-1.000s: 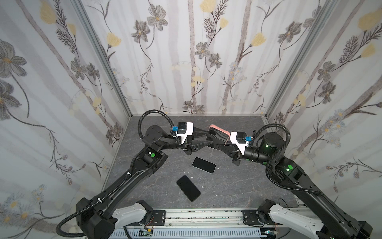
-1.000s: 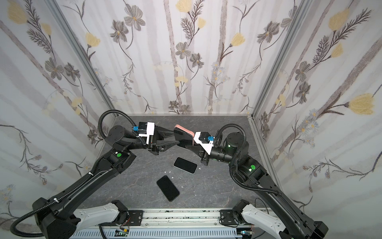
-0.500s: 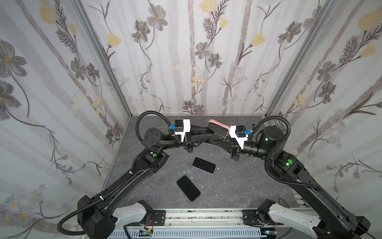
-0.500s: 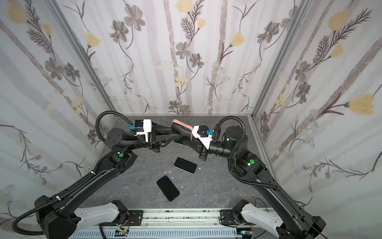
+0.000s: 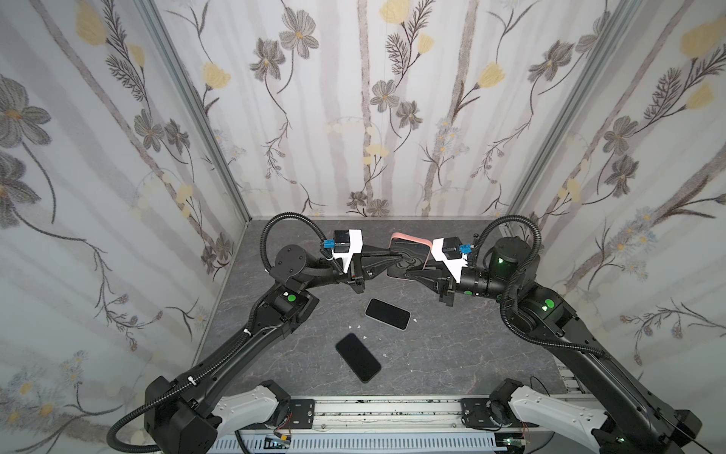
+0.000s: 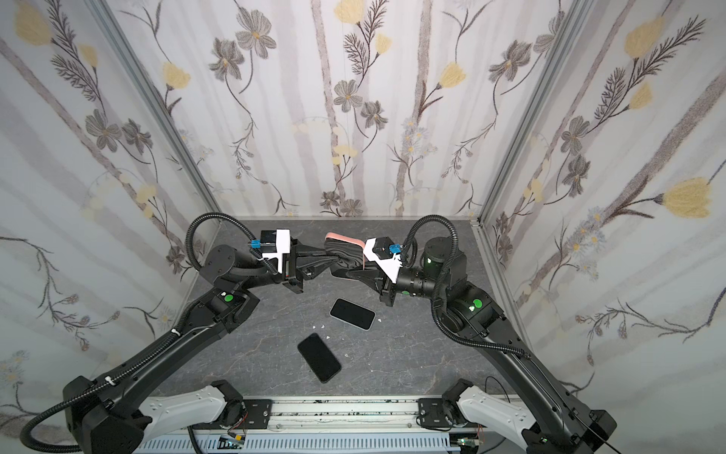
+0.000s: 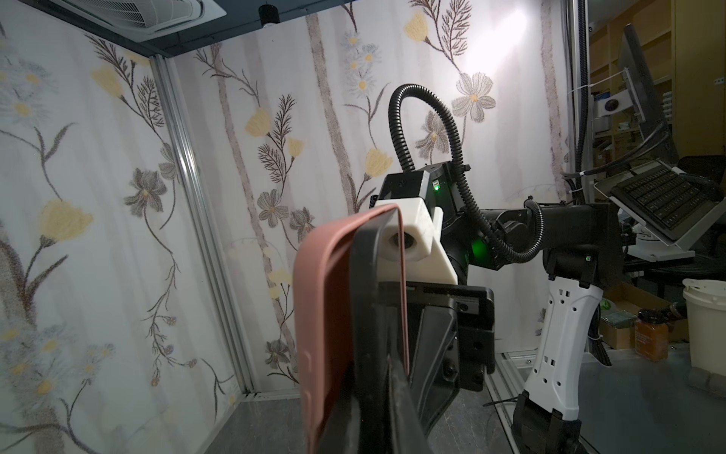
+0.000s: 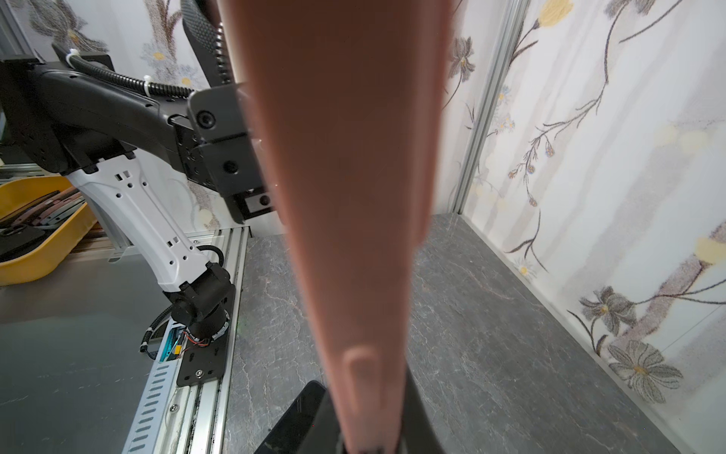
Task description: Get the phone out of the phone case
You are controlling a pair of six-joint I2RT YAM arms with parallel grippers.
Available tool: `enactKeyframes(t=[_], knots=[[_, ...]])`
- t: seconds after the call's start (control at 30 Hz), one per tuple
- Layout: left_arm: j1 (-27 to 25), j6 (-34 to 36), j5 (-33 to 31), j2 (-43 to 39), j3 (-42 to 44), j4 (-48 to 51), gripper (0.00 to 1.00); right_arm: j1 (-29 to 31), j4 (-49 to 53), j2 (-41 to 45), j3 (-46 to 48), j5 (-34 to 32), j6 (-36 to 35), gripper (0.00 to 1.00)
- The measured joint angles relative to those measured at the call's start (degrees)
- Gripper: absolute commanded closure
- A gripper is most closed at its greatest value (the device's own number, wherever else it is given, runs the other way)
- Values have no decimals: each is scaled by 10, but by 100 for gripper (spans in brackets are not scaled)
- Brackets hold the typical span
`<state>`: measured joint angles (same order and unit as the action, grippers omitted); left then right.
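A black handset (image 5: 358, 357) and a second handset (image 5: 387, 313) are lying on the table (image 5: 451, 353) below both grippers. The left gripper (image 5: 400, 258) is clamping tight, seemingly on the phone (image 5: 410, 251), which is sitting partly inside the pink phone case (image 5: 408, 236) between the grippers. The right gripper (image 5: 408, 272) is straddling the case's opposite end; its grip cannot be told

phone case (image 7: 326, 314): salmon pink, matt, soft rubbery look, zero shine. phone (image 7: 365, 298) in it: smooth black. 
loose phone nearer back wall (image 5: 387, 313), loose phone nearer front rail (image 5: 358, 357): glossy black glass faces. 
tabletop (image 5: 451, 353): dark grey stone look, pale veins, matt. 
walls (image 5: 353, 118): floral print, matt, kinda fuzzy. 
corner post (image 5: 191, 98): brushed aluminium. 
camera mount (image 7: 412, 232): white satin plastic. 
cable conduit (image 5: 290, 215): ribbed black plastic.
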<state>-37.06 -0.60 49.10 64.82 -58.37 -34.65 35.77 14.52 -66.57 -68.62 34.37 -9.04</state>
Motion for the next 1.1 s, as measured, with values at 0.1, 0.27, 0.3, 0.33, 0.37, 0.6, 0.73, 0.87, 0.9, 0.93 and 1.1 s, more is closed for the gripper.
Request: enactKeyframes(t=[0.1, 0.27, 0.3, 0.33, 0.37, 0.6, 0.73, 0.87, 0.9, 0.93, 1.1], knots=[[5, 32, -31, -8, 2, 64, 100, -23, -21, 22, 16, -35, 0, 25], [2, 113, -95, -5, -24, 181, 100, -48, -41, 59, 35, -80, 30, 22], [0, 130, -109, -4, -27, 198, 100, -54, -46, 61, 33, -92, 32, 22], [-3, 147, -125, -3, -28, 217, 100, -60, -45, 61, 28, -94, 40, 22], [-8, 163, -139, -1, -30, 236, 100, -64, -43, 57, 20, -94, 45, 22], [-72, 294, -233, 34, -53, 367, 100, -77, 49, -37, -112, -40, 49, 22], [-92, 337, -267, 45, -56, 410, 100, -77, 126, -71, -148, -11, 37, 24], [-101, 360, -290, 49, -56, 425, 100, -77, 192, -97, -171, 4, 17, 25], [-103, 364, -296, 51, -56, 426, 100, -77, 206, -105, -177, 9, 12, 25], [-105, 368, -299, 52, -57, 428, 100, -78, 220, -112, -182, 11, 9, 26], [-115, 383, -307, 57, -59, 431, 100, -78, 272, -144, -201, 10, -1, 27]])
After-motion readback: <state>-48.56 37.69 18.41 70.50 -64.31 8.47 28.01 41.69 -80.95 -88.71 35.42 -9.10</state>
